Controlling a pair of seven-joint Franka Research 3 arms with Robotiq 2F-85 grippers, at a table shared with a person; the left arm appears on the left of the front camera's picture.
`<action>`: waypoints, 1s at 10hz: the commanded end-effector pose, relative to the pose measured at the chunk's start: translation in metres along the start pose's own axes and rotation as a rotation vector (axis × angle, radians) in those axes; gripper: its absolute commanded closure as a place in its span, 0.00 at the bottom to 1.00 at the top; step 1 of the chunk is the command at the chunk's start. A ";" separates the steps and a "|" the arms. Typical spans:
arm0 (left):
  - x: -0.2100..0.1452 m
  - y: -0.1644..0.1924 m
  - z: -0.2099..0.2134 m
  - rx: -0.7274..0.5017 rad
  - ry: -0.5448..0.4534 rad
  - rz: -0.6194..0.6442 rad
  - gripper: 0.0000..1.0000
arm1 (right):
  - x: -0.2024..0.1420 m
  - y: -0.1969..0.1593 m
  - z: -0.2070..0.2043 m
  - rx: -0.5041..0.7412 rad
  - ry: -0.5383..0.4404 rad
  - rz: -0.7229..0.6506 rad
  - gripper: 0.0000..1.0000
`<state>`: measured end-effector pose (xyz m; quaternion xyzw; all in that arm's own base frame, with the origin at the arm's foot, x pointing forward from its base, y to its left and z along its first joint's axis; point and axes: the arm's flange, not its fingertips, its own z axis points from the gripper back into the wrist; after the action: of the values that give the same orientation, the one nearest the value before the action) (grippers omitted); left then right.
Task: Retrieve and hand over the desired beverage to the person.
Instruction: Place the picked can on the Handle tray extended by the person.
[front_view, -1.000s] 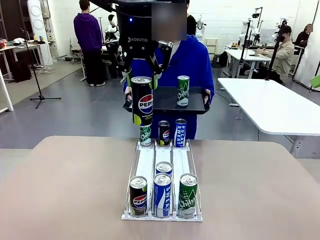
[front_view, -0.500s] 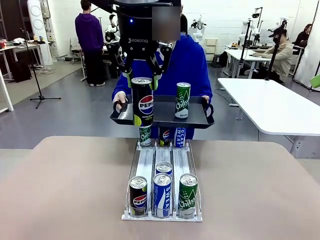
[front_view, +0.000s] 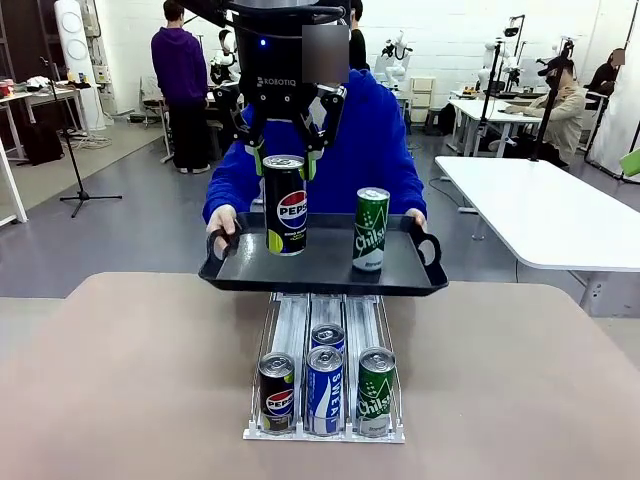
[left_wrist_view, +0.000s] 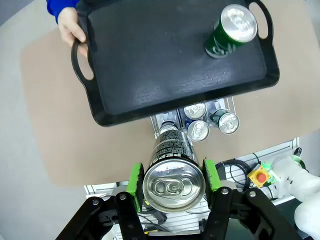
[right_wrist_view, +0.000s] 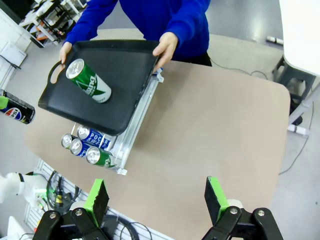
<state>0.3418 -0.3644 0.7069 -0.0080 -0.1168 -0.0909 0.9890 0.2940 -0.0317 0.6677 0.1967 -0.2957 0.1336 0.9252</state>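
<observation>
— Pepsi can (front_view: 285, 204)?
— Clamped upright between the green pads (left_wrist_view: 135, 178) of the left gripper (front_view: 285, 160), gripped near the top rim, one pad on each side. Hanging in the air on the robot's side of the black tray (front_view: 325, 271), short of its near edge, base well clear of the tray. From the left wrist view, lid facing the camera, body pointing down past the tray's near edge toward the can rack (front_view: 325, 375).

— And the tray?
— Held level over the far part of the table (front_view: 120, 370) by the person (front_view: 370, 130) in the blue hoodie, one hand (front_view: 222, 222) at each handle. Carrying a green Chilsung can (front_view: 370, 229), upright, right of the Pepsi can and apart from it.

— Right gripper (right_wrist_view: 156, 197)?
— Fingers spread wide, nothing between them, high above the table, well apart from tray and rack.

— Rack contents?
— Front row: a Pepsi can (front_view: 277, 391) left, a blue Pocari Sweat can (front_view: 325, 389) middle, a green Chilsung can (front_view: 376, 390) right; one more can (front_view: 327, 336) behind in the middle lane. Far end hidden under the tray
</observation>
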 end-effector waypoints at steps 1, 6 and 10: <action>-0.002 0.002 0.003 0.002 -0.006 -0.007 1.00 | 0.004 0.000 0.001 0.001 0.016 0.000 0.00; -0.002 0.002 0.003 0.002 -0.006 -0.007 1.00 | 0.004 0.000 0.001 0.001 0.016 0.000 0.00; -0.002 0.002 0.003 0.002 -0.006 -0.007 1.00 | 0.004 0.000 0.001 0.001 0.016 0.000 0.00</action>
<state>0.3418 -0.3644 0.7069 -0.0080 -0.1168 -0.0909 0.9890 0.2940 -0.0317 0.6677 0.1967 -0.2957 0.1336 0.9252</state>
